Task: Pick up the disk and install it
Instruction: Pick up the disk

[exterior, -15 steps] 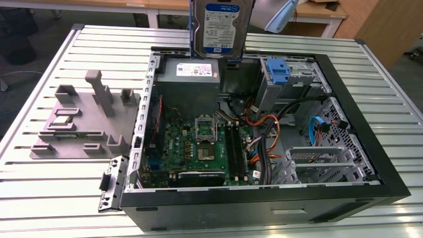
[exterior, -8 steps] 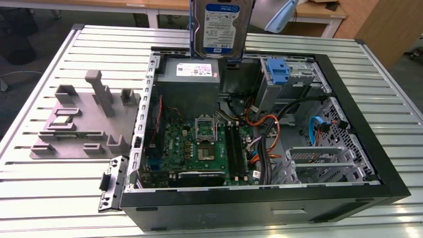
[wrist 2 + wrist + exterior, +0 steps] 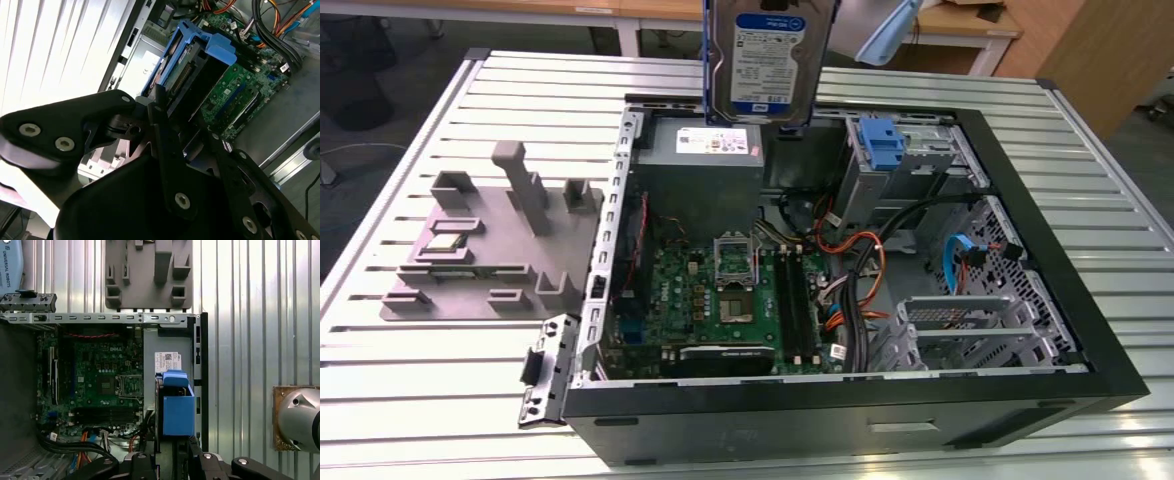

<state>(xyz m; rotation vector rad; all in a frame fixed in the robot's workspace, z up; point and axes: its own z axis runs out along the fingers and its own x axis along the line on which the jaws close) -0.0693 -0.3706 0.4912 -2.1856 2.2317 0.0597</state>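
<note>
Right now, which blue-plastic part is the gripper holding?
The disk, held upright above the power supply; the blue latch sits in the drive cage.

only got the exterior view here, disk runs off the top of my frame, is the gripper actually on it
Observer: Yes. In the second wrist view the gripper has a finger on each side of the disk, clamped.
Operator: which end is it holding
Observer: The end with the connector strip, which faces that camera.
Operator: ok and what is it hanging over
Observer: In the first wrist view the disk's blue carrier overlaps the grey power-supply box, next to its white sticker.
</note>
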